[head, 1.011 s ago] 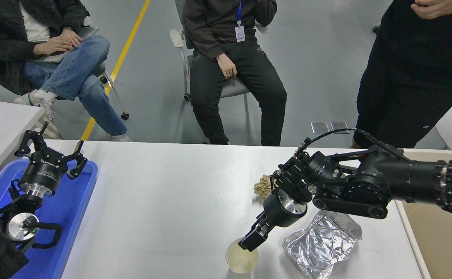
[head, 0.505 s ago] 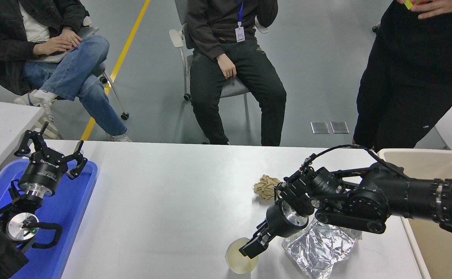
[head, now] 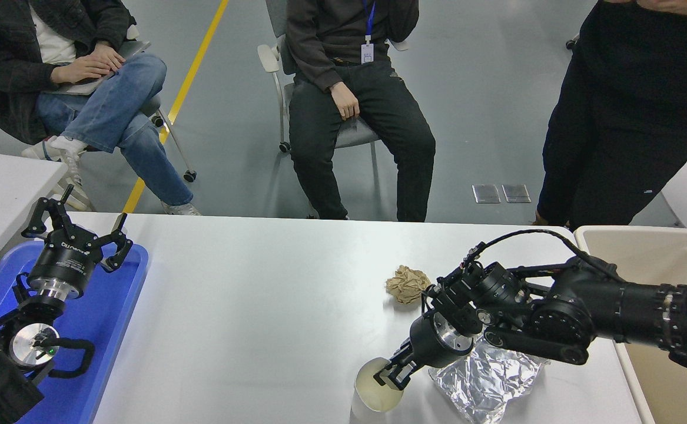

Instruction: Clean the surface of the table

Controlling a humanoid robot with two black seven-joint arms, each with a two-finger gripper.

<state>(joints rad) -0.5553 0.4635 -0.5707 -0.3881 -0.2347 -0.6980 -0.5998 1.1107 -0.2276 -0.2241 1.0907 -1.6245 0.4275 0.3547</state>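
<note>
The white table surface (head: 249,306) fills the lower half of the head view. Near its front edge stands a white paper cup (head: 372,396), and my right gripper (head: 394,373) is shut on the right side of its rim. The cup leans a little, so its side wall shows below the rim. A crumpled brown paper ball (head: 407,284) lies behind the gripper. A crinkled silver foil bag (head: 484,380) lies to the cup's right, partly under my right arm. At the lower left, my left gripper (head: 75,227) rests open above a blue tray (head: 108,318).
A beige bin (head: 643,253) stands at the table's right end, under my right forearm. A smaller white table (head: 2,182) shows at the left edge. Two people sit on chairs beyond the far edge and a third stands at the far right.
My right arm has dropped lower and swung slightly right, and its fingers have shut on the cup's rim. The cup has shifted a little right and tipped. The left arm has not moved.
</note>
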